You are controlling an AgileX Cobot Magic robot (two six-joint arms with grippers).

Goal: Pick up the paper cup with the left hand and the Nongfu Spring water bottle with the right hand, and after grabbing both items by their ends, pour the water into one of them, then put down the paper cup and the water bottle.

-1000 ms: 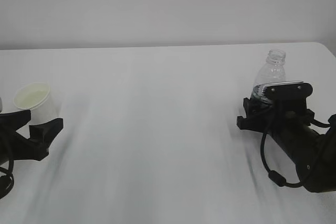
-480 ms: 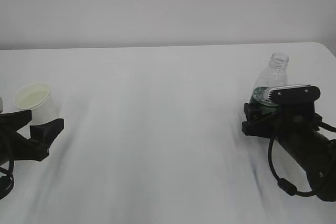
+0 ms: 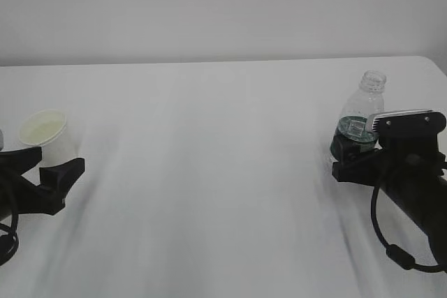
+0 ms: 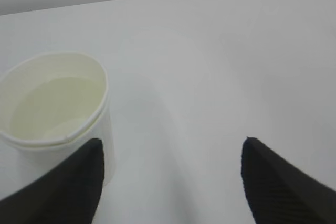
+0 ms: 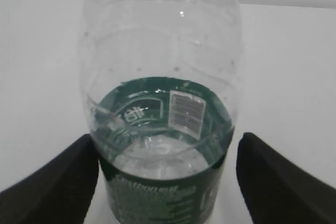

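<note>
Paper cup [image 4: 52,114] beside left fingers [image 4: 63,192]; bottle [image 5: 160,103] between right fingers [image 5: 278,182].

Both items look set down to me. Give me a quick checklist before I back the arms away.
1. Paper cup upright on the table: ok.
2. Left hand open: ok. In the left wrist view its left finger overlaps the cup's side; whether it touches, cannot tell.
3. Nongfu Spring water bottle upright on the table: ok.
4. Right hand open: ok, but the bottle stands between its fingers; gap on the left side, cannot tell.
5. Bottle capless, so tipping it would spill: not ok, retreat straight back.
6. Spills on the table: none visible, ok.
</note>
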